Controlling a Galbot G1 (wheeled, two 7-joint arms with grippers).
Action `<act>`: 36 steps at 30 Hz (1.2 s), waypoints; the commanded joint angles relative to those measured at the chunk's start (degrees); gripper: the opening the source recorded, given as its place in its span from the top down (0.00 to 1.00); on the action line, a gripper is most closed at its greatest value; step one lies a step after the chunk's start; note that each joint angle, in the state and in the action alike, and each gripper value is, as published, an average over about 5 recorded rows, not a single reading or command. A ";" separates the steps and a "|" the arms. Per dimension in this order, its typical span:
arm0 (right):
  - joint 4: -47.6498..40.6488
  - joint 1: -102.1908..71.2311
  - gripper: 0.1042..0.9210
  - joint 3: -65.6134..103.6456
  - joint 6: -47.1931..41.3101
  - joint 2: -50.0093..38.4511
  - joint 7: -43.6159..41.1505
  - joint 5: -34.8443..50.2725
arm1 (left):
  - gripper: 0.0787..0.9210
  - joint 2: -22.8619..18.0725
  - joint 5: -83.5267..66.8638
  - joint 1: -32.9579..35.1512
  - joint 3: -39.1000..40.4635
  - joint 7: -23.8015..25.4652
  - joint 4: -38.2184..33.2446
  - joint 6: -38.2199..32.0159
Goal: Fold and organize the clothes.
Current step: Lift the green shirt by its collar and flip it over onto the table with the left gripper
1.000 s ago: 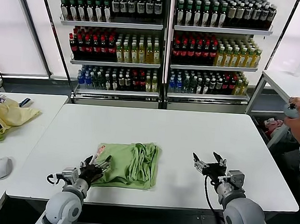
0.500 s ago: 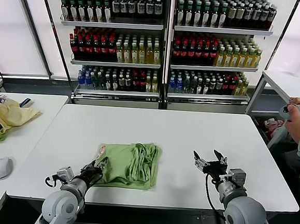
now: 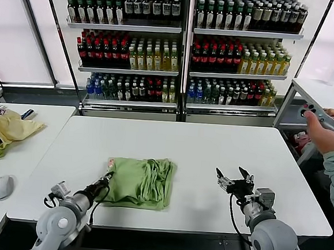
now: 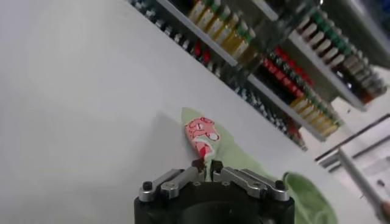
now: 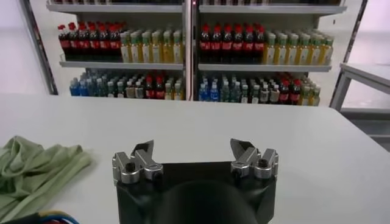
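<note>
Left gripper pinching the far-left corner of the shirt

The light green shirt lies bunched on the table toward the robot's left, its bulk spreading away and to the right of the left gripper's fingers, which are pressed together on the corner carrying the red-and-white logo (the left wrist view shows it just past the tips). The right gripper hovers well apart to the shirt's right, fingers spread and holding nothing, so the left arm is plainly the nearer one
</note>
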 commanded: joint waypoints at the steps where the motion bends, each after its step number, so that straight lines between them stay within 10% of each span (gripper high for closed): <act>1: -0.11 0.16 0.12 0.18 0.03 0.07 -0.01 0.19 | 0.96 3.35 -16.67 -0.37 -14.73 -1.39 -0.54 0.74; 10: 0.18 0.22 0.12 0.56 0.23 0.49 -0.11 0.63 | 0.96 15.95 -23.22 -0.24 -31.10 -2.66 0.18 4.73; 17: 1.43 -0.06 0.12 0.62 0.10 1.25 -0.07 0.63 | 0.96 20.25 -20.28 -3.38 -27.19 -3.71 -8.42 5.72; 28: 3.69 -3.02 0.12 3.28 0.61 2.29 -0.31 0.26 | 0.96 6.88 29.67 -7.27 14.59 -1.69 -6.25 3.02; 36: 5.11 -4.81 0.12 5.74 0.87 2.30 -0.48 0.44 | 0.96 -2.27 42.92 -13.09 27.34 -1.81 -1.81 3.59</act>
